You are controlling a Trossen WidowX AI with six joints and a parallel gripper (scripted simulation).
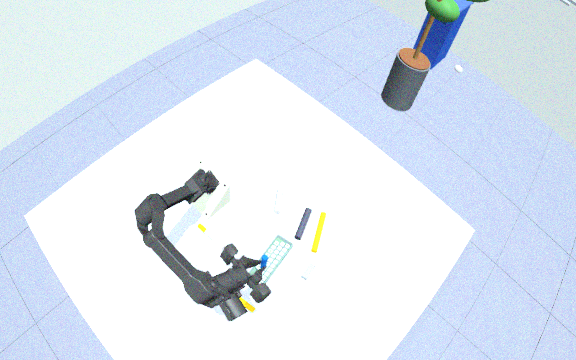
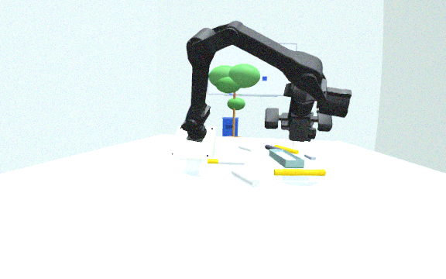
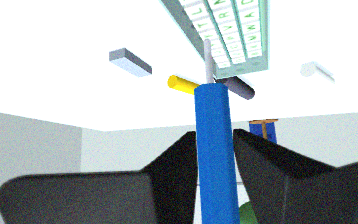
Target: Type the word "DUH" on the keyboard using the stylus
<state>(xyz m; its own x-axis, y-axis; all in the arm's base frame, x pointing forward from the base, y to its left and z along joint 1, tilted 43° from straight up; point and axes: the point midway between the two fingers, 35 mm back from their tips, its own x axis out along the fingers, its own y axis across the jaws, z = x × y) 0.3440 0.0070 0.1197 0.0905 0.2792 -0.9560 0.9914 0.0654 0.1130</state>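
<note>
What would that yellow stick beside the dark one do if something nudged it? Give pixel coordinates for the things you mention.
The yellow stick (image 1: 319, 232) (image 2: 286, 149) (image 3: 182, 84) would probably roll, since its end looks round. It looks straight along its length, so it is likely stiff. Lying flat, it seems unlikely to tip.

The black arm (image 1: 170, 257) (image 2: 262, 44) has chunky joints and a block-sided pincer (image 1: 262, 264) (image 2: 300, 140) (image 3: 214, 138).

One white desk (image 1: 288, 165), set on a blue tiled floor (image 1: 518, 200). One black robot arm (image 1: 170, 257), bent over it; fingers (image 1: 253, 262) about a blue stylus (image 1: 264, 261), seen above a pale green keyboard (image 1: 278, 255) with white keys. One dark cylinder (image 1: 303, 224), beside one yellow stick (image 1: 319, 232), the two apart. One dark grey pot (image 1: 404, 85) with plant, on the floor, near a blue bin (image 1: 443, 37).
</note>
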